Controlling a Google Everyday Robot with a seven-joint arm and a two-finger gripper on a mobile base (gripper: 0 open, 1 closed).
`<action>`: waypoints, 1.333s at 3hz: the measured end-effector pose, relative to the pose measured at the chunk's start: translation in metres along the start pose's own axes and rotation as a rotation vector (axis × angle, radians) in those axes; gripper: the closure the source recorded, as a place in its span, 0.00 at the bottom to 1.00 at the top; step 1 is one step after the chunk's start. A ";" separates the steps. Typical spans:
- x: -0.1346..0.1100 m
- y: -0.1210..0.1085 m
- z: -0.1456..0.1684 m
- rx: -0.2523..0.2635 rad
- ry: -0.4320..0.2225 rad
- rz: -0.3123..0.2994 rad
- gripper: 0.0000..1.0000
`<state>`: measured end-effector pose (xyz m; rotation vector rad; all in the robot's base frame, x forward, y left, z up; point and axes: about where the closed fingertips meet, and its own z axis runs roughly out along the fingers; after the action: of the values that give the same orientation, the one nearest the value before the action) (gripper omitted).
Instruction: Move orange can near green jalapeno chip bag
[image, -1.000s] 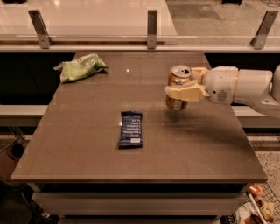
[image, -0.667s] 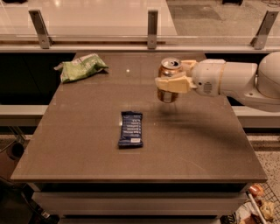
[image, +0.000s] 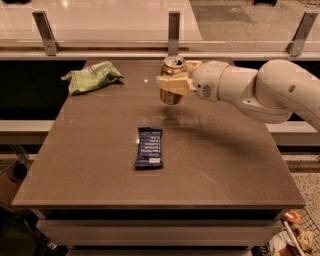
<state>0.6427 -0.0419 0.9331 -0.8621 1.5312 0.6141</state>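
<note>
- Jaws are pinched on the orange can (image: 171, 97), clamping its body from the sides just under the silver top. They hang over the back-middle of the worktop (image: 225, 165), at the end of the white arm (image: 260, 90) that reaches in from the right of the view.
- The orange can stands upright in that grip, long axis vertical and pull tab up. It looks lifted clear of the worktop, since a dim reflection sits on the surface below it with a gap between.
- The green jalapeno chip bag (image: 92, 76) lies crumpled at the back-left corner of the worktop, well apart from the can.
- From the jaws the bag lies almost straight to the left of the view, at about the same depth. The coming move therefore looks like a sideways carry along the back of the worktop, with little reach forward or back.
- No object lies on the bare surface between can and bag.
- A dark-blue bar wrapper (image: 149, 146) lies flat nearer the front, in front of the can and off that line, so it should not interfere.
- By my reading the can is picked up and the carry is under way; the travel left, the lowering and the release remain.
- The likely hazard is the landing: set on the bag's crumpled edge, the upright can could tip, so bare worktop just beside the bag is the safer spot.
</note>
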 end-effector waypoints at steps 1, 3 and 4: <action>-0.007 -0.004 0.039 0.027 -0.005 -0.005 1.00; -0.019 0.027 0.123 -0.044 0.036 -0.047 1.00; -0.019 0.027 0.123 -0.044 0.036 -0.047 1.00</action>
<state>0.6940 0.0748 0.9313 -0.9448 1.5298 0.6030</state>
